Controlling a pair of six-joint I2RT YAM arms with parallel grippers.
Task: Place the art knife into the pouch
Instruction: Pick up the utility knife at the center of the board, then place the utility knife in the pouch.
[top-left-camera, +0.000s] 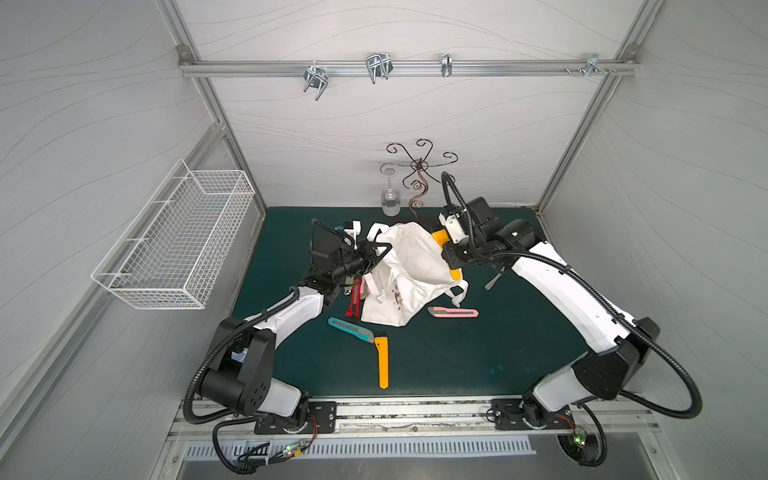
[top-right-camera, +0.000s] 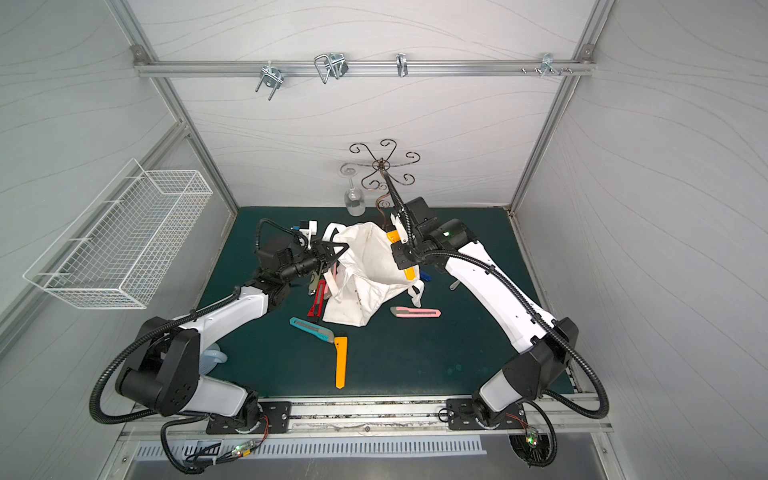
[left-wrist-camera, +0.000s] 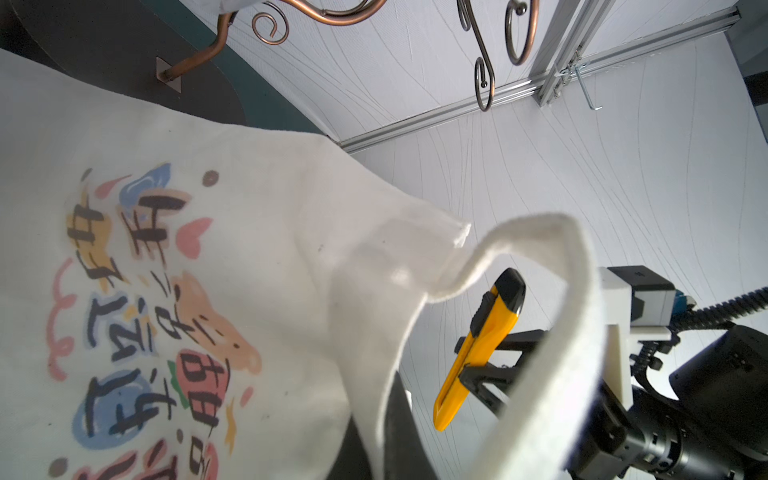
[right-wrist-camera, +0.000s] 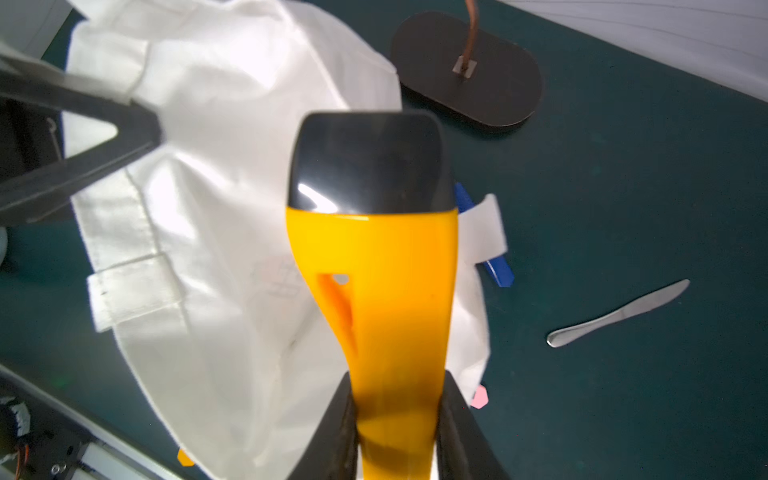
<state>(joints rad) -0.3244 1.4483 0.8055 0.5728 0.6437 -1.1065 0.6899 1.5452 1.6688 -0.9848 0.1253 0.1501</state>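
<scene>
The off-white pouch (top-left-camera: 411, 266) (top-right-camera: 370, 266) lies on the green mat, its mouth lifted and open. My left gripper (top-left-camera: 376, 253) (top-right-camera: 332, 253) is shut on the pouch's rim by a handle, holding it up; the left wrist view shows the printed cloth (left-wrist-camera: 249, 249) and a handle loop (left-wrist-camera: 577, 332). My right gripper (right-wrist-camera: 395, 432) (top-left-camera: 451, 259) (top-right-camera: 402, 257) is shut on a yellow art knife (right-wrist-camera: 374, 270) (left-wrist-camera: 482, 345) with a black end cap. It holds the knife steeply tilted just over the pouch's right rim (right-wrist-camera: 208, 208).
Loose on the mat lie a red (top-left-camera: 354, 301), a teal (top-left-camera: 351, 329), a yellow (top-left-camera: 381, 361) and a pink knife (top-left-camera: 453, 312). A blue knife (right-wrist-camera: 496, 266) and a steel table knife (right-wrist-camera: 615, 316) lie right of the pouch. A wine glass (top-left-camera: 390, 199) and a copper stand (top-left-camera: 417, 174) stand behind. A wire basket (top-left-camera: 174, 245) hangs on the left wall.
</scene>
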